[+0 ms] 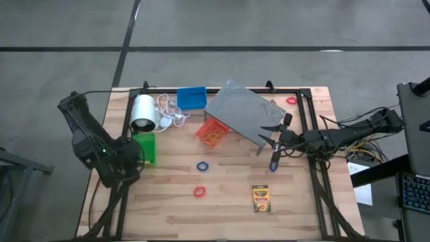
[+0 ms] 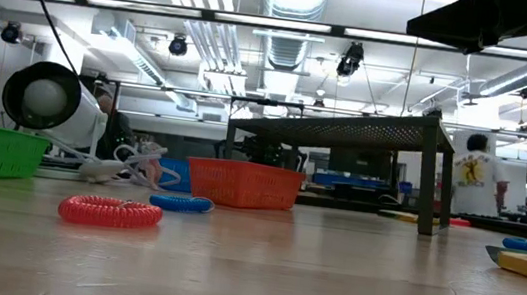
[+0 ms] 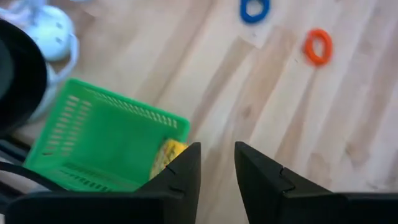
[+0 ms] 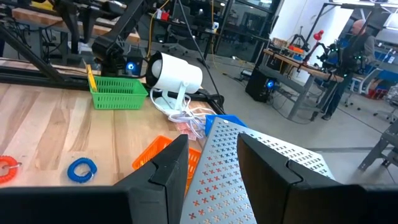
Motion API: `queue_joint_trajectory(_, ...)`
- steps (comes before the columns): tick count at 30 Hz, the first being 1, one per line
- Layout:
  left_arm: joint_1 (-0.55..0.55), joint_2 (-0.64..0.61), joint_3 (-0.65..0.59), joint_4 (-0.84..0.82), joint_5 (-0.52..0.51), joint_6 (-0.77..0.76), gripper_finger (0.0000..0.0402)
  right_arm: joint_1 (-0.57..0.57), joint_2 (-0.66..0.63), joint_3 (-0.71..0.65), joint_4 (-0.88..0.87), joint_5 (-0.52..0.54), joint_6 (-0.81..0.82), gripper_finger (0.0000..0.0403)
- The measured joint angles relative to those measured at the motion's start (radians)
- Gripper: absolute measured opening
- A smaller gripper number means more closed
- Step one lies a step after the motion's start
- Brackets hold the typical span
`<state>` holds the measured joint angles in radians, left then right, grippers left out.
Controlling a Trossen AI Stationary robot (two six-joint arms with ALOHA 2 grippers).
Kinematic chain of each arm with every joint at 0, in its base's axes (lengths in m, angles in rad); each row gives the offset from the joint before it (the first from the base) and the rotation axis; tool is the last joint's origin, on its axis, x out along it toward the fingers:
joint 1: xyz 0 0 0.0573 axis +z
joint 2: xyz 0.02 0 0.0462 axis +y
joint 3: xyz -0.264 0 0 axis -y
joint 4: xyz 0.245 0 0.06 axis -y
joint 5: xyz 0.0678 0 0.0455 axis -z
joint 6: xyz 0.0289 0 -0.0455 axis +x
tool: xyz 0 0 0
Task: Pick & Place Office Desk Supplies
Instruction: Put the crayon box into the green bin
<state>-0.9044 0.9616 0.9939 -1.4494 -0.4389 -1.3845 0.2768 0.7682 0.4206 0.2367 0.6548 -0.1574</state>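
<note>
A green bin (image 3: 102, 146) stands at the table's left with a yellow crayon box (image 3: 166, 155) leaning inside it. My left gripper (image 3: 217, 167) hovers open well above the bin's near corner, nothing between its fingers. A second crayon box (image 1: 261, 199) lies flat near the front edge. Blue rings (image 1: 202, 165) (image 1: 274, 165) and red rings (image 1: 199, 192) (image 1: 291, 101) lie on the wood. A blue bin (image 1: 191, 98) and a red-orange bin (image 1: 211, 131) stand farther back. My right gripper (image 4: 211, 165) is open, level, at the grey rack's (image 4: 249, 168) right edge. My right gripper's fingers (image 4: 165, 174) stand just over the rack's perforated top, coming level from the table's right; I cannot tell whether they touch it.
A white lamp (image 1: 143, 113) with its white cord (image 1: 168, 114) stands beside the green bin at the back left. The grey rack (image 1: 245, 111) stands on its legs over part of the red-orange bin. People stand in the room beyond the table.
</note>
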Motion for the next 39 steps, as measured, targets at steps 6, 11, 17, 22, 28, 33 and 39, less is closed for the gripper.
queue_joint_trajectory(6, 0.134, 0.111, 0.031, -0.003, -0.035, 0.007, 0.0105, 0.000, 0.000, 0.000, 0.000, 0.000, 0.000, 0.0137)
queue_joint_trajectory(11, 0.325, 0.176, 0.031, 0.071, -0.021, 0.030, 0.0132, 0.000, 0.000, 0.000, 0.000, 0.000, 0.000, 0.0137)
queue_joint_trajectory(17, 0.558, 0.215, 0.031, 0.213, 0.028, 0.284, 0.0184, 0.000, 0.000, 0.000, 0.000, 0.000, -0.002, 0.0137)
queue_joint_trajectory(22, 0.694, 0.212, 0.031, 0.369, 0.026, 0.602, 0.0197, 0.000, 0.000, 0.000, 0.000, 0.000, -0.002, 0.0137)
queue_joint_trajectory(28, 0.744, 0.212, 0.031, 0.556, -0.067, 0.954, 0.0190, 0.000, 0.000, 0.000, 0.000, 0.000, -0.002, 0.0137)
queue_joint_trajectory(33, 0.780, 0.212, 0.031, 0.628, -0.093, 1.031, 0.0189, 0.000, 0.000, 0.000, 0.000, 0.000, -0.002, 0.0137)
queue_joint_trajectory(39, 0.790, 0.214, 0.031, 0.694, -0.093, 1.048, 0.0188, 0.000, 0.000, 0.000, 0.000, 0.000, 0.000, 0.0137)
